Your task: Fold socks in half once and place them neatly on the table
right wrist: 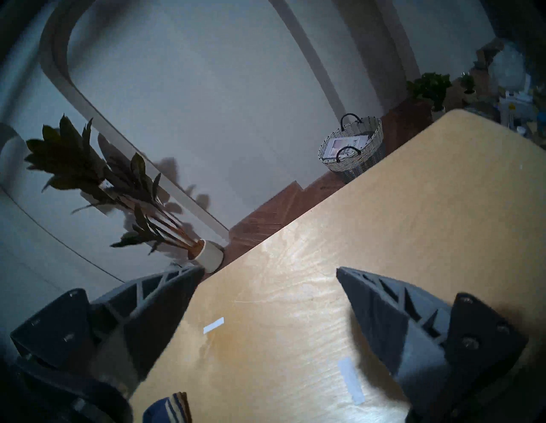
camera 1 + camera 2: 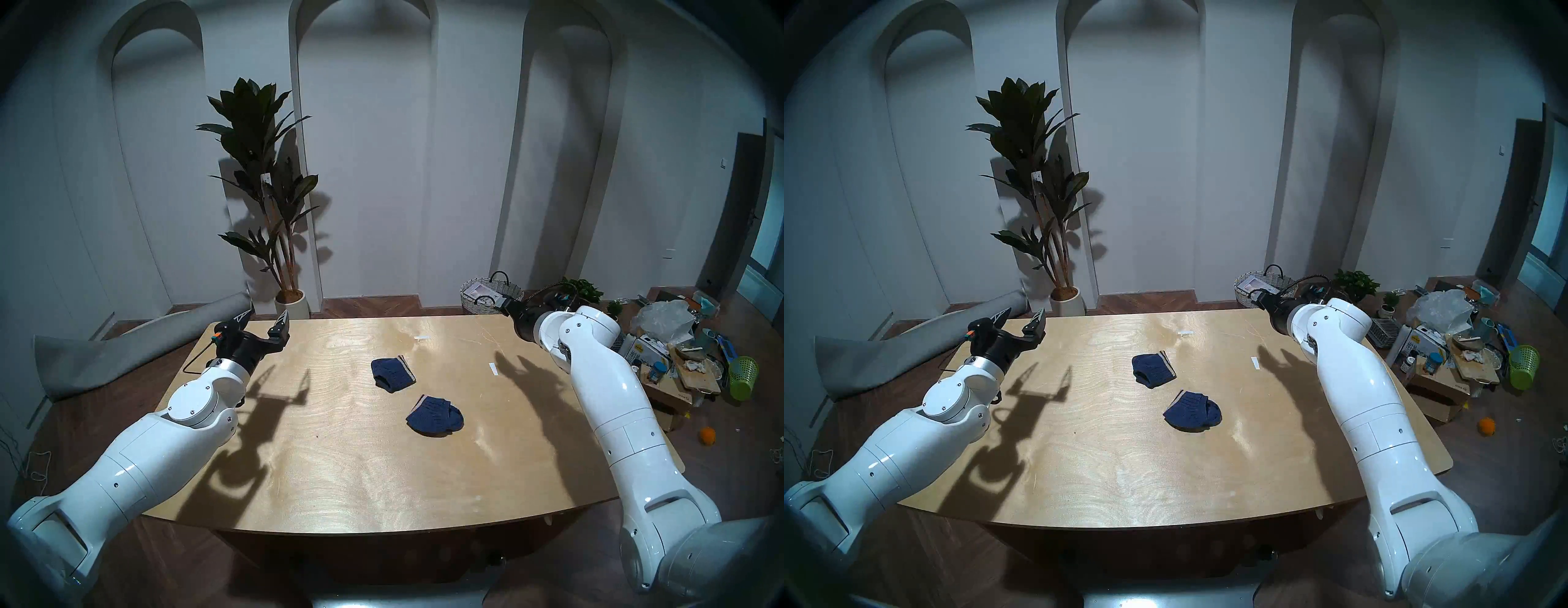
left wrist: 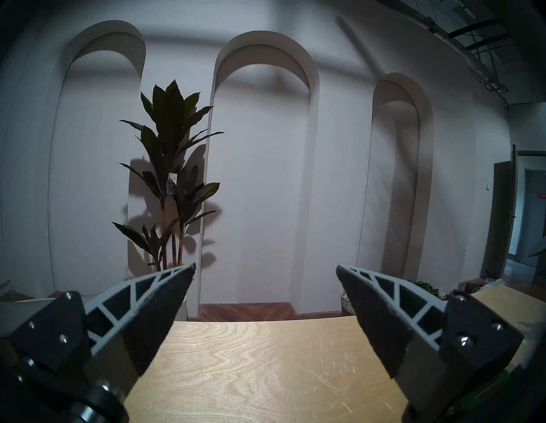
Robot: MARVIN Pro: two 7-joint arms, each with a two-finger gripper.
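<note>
From the head camera I saw two short navy-blue ankle socks lying near the middle of the large light plywood table (image 2: 339,458), each looking folded over on itself. The farther sock (image 2: 392,373) sat just right of centre in the frame, its beige-striped cuff toward the right; the nearer sock (image 2: 436,416) lay just below and to the right of it, the two apart. My left gripper (image 2: 265,325) hung over the table's far-left corner, at the left of the frame, fingers spread wide and holding nothing. My right gripper (image 1: 266,271) was raised at the far-right corner; its wrist view showed both fingers well apart and empty, with a corner of one striped sock (image 1: 170,409) at the bottom edge.
</note>
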